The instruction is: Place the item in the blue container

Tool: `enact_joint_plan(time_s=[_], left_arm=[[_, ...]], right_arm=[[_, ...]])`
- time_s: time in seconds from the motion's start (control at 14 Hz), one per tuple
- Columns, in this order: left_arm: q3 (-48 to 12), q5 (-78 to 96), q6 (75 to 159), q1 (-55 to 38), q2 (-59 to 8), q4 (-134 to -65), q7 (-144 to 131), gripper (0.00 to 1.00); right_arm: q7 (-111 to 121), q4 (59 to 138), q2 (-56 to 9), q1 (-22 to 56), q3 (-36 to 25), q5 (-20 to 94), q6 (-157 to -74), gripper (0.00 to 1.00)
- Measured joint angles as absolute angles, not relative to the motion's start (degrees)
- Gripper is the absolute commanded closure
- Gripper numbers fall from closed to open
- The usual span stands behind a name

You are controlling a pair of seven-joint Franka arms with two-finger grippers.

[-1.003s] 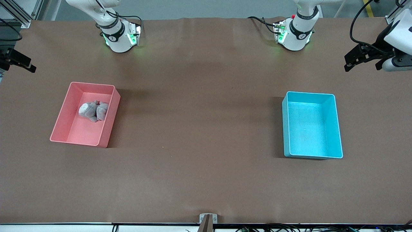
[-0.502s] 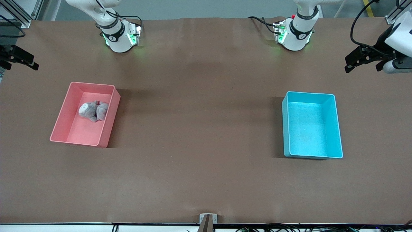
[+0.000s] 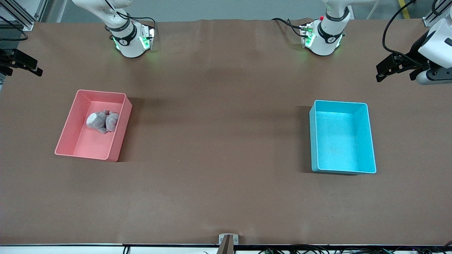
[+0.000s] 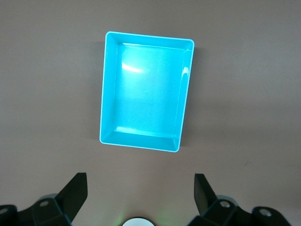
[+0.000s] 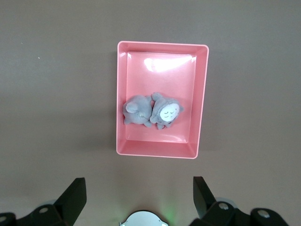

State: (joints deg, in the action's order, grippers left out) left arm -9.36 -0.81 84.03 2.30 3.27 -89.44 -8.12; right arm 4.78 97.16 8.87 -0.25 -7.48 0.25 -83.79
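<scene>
Blue container (image 3: pixel 342 137) sits bare toward the left arm's end of the brown table (image 3: pixel 219 148), ready to receive the grey plush toy (image 3: pixel 102 121) that lies inside the pink bin (image 3: pixel 69 121) at the right arm's end. Seen from the front, the right gripper (image 3: pixel 21 64) hangs by the table's edge, fingers spread and holding nothing; the left gripper (image 3: pixel 390 68) hovers above the opposite edge, likewise released. Both have drifted slightly since a second ago; bins and toy have not moved.
</scene>
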Motion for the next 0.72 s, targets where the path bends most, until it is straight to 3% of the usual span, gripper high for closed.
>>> enact_joint_plan(time_s=[0.72], left_arm=[[-9.58,-0.81,84.16,2.11,2.49,-90.42,-8.12,0.00]], right_arm=[[4.81,95.52,8.87,-0.26,-7.33,0.26,-83.75,0.00]])
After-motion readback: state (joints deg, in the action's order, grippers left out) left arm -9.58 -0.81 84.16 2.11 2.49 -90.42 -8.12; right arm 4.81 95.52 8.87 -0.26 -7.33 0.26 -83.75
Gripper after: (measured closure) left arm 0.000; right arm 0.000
